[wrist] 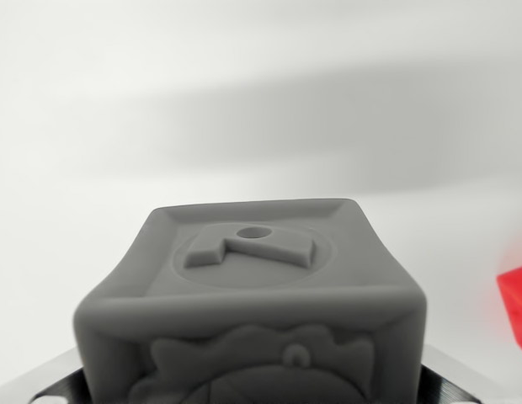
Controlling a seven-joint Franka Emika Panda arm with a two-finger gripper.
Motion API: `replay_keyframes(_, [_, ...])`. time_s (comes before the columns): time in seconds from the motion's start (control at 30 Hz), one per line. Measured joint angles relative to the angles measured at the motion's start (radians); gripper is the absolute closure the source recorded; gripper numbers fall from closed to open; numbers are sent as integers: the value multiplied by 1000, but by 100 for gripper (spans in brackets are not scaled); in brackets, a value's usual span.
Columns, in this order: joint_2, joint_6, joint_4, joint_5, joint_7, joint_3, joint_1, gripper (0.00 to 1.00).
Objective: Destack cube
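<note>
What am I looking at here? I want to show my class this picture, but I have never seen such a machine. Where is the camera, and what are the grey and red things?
The camera sits on the wrist of a robot arm and looks along its gripper. The grey cube, with raised shapes and a small hole on its top face, fills the near view. Black and silver gripper parts show beside its lower corners, so the cube seems to sit between them; whether it is clamped cannot be told. A red object, cut off at the wrist view's right, lies on the white surface.
</note>
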Motion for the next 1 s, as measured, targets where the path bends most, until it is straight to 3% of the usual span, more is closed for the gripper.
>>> replay_keyframes(0.23, [27,7,16,-4,18,-5,10,100])
replay_keyframes(1.0, [176,142,25,-17,27,-30,30,100])
